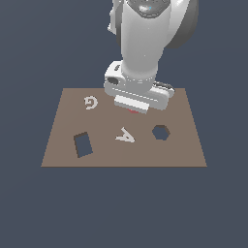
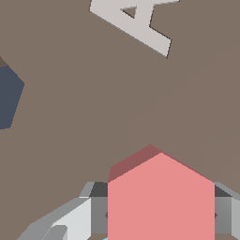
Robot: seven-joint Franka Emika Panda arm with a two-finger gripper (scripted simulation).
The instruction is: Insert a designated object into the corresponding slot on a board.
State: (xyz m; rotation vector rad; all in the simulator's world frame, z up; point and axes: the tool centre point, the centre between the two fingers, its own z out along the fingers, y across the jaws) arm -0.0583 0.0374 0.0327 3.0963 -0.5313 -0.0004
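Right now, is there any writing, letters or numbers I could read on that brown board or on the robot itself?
"A": not printed, a whitish raised piece shaped like that letter, lying on the brown board.
"G" or a spiral: a whitish curled piece on the board, too small to be sure.
No printed words, brands or numbers show anywhere, including on the arm.

One board (image 1: 58, 145) is lying in view, and it is showing two dark cutouts: one hexagonal slot (image 1: 160, 132) and one rectangular cutout (image 1: 83, 144). Two pale letter pieces are sitting there, an A (image 1: 125, 136) and a G (image 1: 90, 102). One red block (image 2: 159, 201) is showing.
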